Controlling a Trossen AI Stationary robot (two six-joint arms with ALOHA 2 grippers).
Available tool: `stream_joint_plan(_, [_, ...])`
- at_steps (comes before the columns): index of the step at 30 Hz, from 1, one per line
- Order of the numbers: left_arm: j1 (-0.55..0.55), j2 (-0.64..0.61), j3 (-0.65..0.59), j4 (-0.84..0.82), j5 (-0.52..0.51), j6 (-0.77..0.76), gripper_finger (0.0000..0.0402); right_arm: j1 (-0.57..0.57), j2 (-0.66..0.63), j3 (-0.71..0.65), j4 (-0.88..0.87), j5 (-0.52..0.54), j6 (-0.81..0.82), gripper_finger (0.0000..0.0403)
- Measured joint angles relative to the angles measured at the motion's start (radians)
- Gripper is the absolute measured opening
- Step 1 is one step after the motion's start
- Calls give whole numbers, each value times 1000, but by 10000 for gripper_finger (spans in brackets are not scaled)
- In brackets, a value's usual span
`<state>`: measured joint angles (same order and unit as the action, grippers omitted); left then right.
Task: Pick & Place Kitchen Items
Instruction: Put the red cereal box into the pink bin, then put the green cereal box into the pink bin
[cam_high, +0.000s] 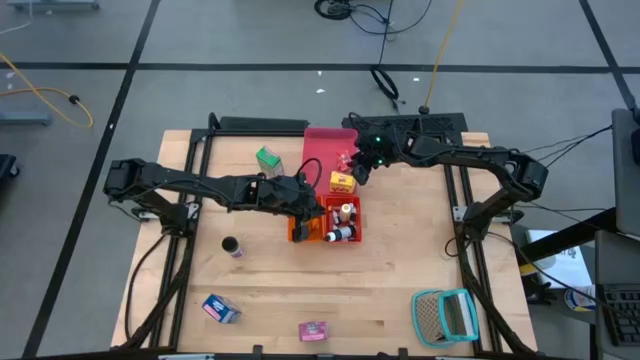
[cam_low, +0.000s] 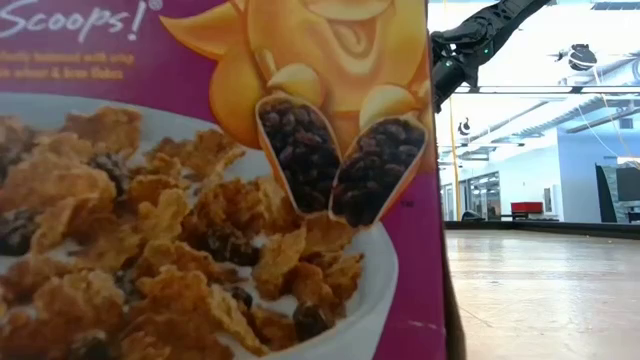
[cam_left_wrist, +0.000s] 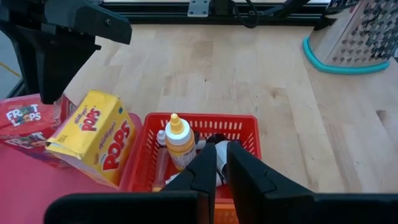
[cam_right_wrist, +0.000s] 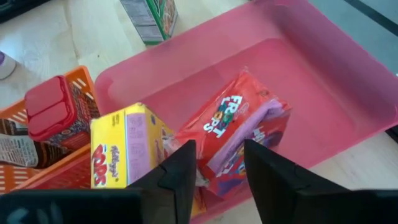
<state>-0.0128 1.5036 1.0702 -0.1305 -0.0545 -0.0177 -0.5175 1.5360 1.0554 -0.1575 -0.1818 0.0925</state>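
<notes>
A red Froot Loops box (cam_right_wrist: 236, 124) lies tilted in the pink tray (cam_right_wrist: 323, 81), leaning on a yellow Pops box (cam_right_wrist: 124, 149). My right gripper (cam_right_wrist: 219, 165) is open, one finger on either side of the red box's near end. My left gripper (cam_left_wrist: 222, 171) hangs nearly shut above the orange basket, beside the red basket (cam_left_wrist: 199, 118), which holds a yellow-capped bottle (cam_left_wrist: 179, 140) and other small bottles. In the high view, my left gripper (cam_high: 312, 215) is over the baskets and my right gripper (cam_high: 358, 172) is at the tray's right edge. My right gripper comes slanting down from the table's right side. Its fingers (cam_right_wrist: 180, 171) flank the red box's near end (cam_right_wrist: 214, 149), and I cannot tell whether they touch it. The box rests on the tray and against the yellow box.
A green box (cam_high: 268, 158) stands left of the tray. A dark can (cam_high: 232, 246), a blue box (cam_high: 220, 308) and a pink box (cam_high: 313, 330) lie toward the near edge. The teal mesh basket (cam_high: 445, 315) is near right. A cereal box (cam_low: 220, 200) fills the low view.
</notes>
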Motion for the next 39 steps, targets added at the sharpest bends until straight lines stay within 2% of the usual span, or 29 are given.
stream_joint_plan(3, [-1, 0, 0, -10, -39, 5, 42, 0, 0, 0, 21, 0, 6, 132])
stream_joint_plan(11, [5, 0, 0, -87, -267, -2, 42, 0, -7, 0, 27, 0, -1, 132])
stream_joint_plan(19, [38, 0, 0, -133, -375, 12, 42, -13, -20, 0, 20, 0, -27, 132])
stream_joint_plan(22, [52, 0, 0, -168, -406, 81, 42, -18, -52, 0, 17, -2, -29, 132])
stream_joint_plan(27, [75, 0, 0, -302, -480, 318, 42, -19, -123, 0, -1, -2, -28, 132])
stream_joint_plan(29, [93, 0, 0, -355, -557, 341, 42, -16, -151, 0, -20, -2, -28, 132])
stream_joint_plan(31, [120, -4, 0, -406, -586, 346, 44, -8, -173, -3, -31, -2, -29, 132])
stream_joint_plan(34, [170, -22, -1, -444, -536, 321, 64, -3, -205, -22, -34, -4, -29, 132])
stream_joint_plan(39, [228, -19, -1, -480, -542, 350, 140, -5, -225, -57, -34, -3, -30, 132])
